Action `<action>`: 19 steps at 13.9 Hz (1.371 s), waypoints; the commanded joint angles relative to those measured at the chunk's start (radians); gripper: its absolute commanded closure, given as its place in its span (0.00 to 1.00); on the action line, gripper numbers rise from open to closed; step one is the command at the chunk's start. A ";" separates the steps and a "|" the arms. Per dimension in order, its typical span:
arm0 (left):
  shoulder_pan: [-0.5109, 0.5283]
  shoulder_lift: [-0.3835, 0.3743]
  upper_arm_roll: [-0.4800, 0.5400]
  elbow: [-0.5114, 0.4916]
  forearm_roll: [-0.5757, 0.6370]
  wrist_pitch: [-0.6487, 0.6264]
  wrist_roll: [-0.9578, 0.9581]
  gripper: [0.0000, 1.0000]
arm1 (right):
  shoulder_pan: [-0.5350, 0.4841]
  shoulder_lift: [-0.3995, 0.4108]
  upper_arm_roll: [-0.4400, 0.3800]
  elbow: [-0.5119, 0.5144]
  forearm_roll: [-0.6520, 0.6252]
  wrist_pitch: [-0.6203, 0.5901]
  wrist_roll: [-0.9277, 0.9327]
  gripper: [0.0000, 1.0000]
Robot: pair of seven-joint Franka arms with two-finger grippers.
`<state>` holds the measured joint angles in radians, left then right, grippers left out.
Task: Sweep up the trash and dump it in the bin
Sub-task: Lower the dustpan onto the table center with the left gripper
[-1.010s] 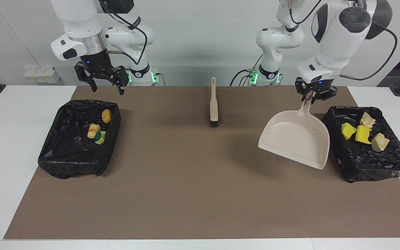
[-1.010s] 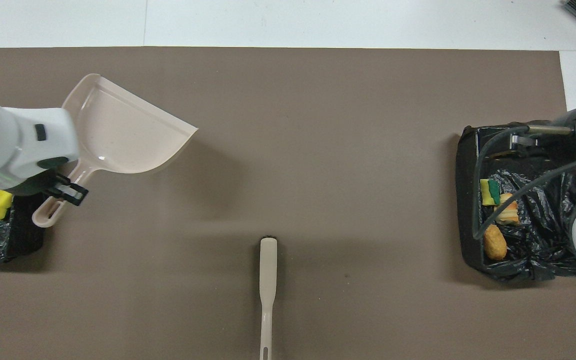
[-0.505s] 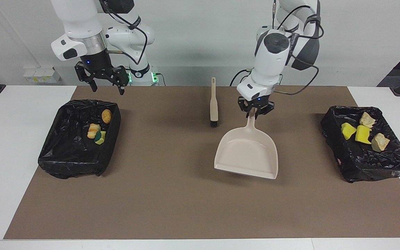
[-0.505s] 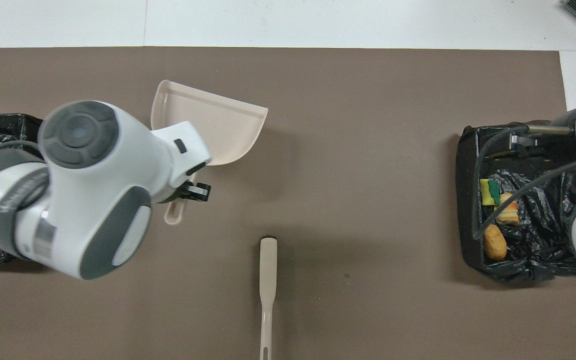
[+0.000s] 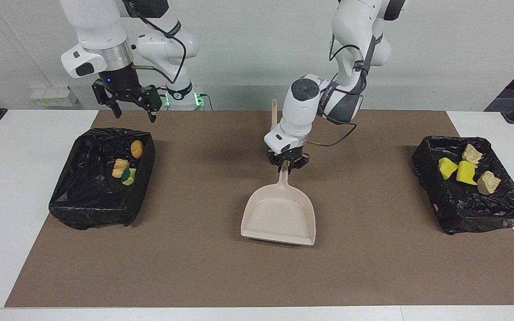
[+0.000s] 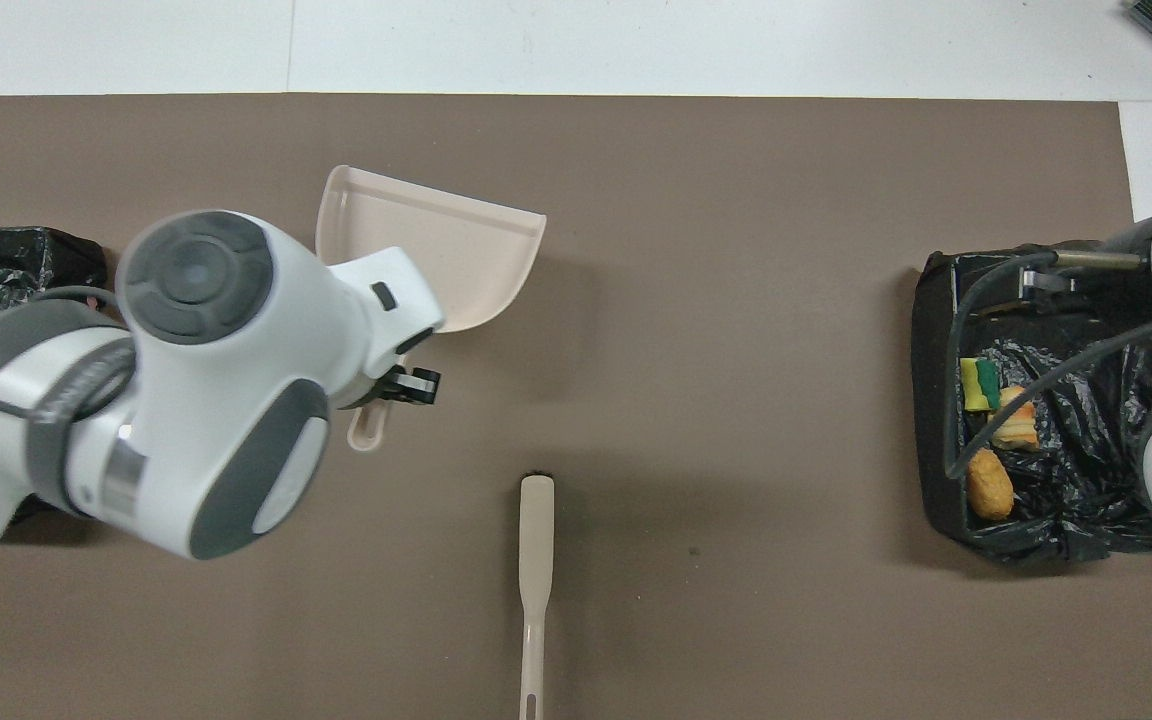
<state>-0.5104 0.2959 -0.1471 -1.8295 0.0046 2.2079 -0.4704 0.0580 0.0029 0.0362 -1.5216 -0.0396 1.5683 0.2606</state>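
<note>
Unmarked beige dustpan [image 5: 279, 217], brush [image 6: 535, 560]

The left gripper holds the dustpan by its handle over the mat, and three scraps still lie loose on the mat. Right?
Not quite. The left gripper does hold the dustpan by its handle, but the facing view shows no loose scraps: all trash lies inside the two bins.

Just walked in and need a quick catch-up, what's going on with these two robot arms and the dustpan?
The left claw grips the empty dustpan by its handle over the middle of the brown mat. The right claw waits open above the bin at its end. All the trash is already in the two black-lined bins: three scraps in that one, four in the bin at the left arm's end. The brush lies untouched on the mat.
</note>
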 commanded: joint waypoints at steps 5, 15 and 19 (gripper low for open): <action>-0.068 0.020 0.021 -0.044 -0.012 0.052 -0.056 1.00 | -0.014 -0.006 -0.001 -0.005 0.020 -0.013 -0.012 0.00; 0.126 -0.110 0.034 -0.031 -0.012 -0.166 -0.021 0.00 | -0.024 -0.006 0.002 -0.005 0.020 -0.008 -0.012 0.00; 0.304 -0.234 0.034 -0.040 -0.012 -0.350 0.200 0.00 | -0.027 -0.004 0.004 -0.005 0.020 -0.002 -0.017 0.00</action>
<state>-0.2827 0.1369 -0.1076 -1.8445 0.0045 1.9215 -0.3585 0.0454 0.0029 0.0344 -1.5216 -0.0396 1.5682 0.2606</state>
